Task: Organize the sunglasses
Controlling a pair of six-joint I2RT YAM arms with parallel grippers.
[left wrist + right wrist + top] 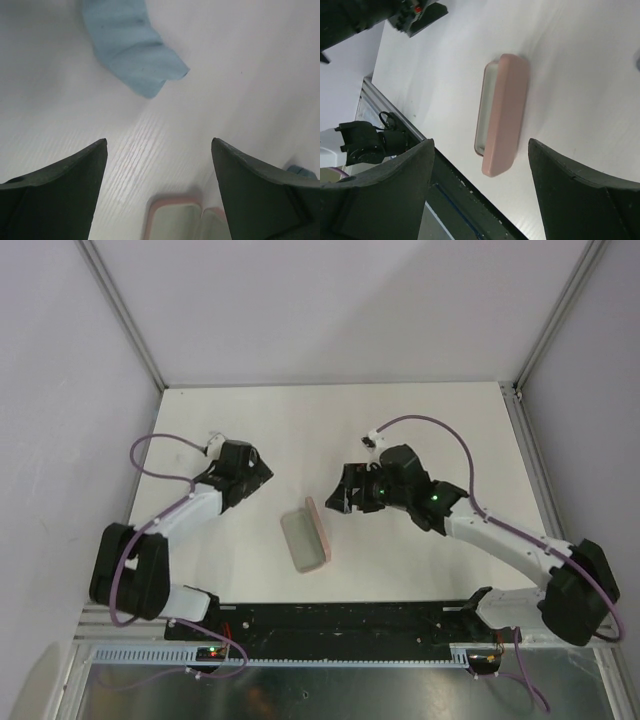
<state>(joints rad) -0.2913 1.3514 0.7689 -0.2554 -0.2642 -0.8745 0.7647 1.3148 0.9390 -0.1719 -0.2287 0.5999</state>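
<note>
Pink case (305,535) lies open on the white table (420,430) between the arms; left gripper (159,145) is spread wide, a blue cloth (132,47) beyond it; right gripper (480,145) is spread too, facing the case; the sunglasses show in no view, so I cannot tell where they lie.

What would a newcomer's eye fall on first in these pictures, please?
An open pink case lies in the middle of the white table. The left gripper and right gripper flank it, both open and empty. A crumpled light blue cloth lies ahead of the left gripper.
</note>
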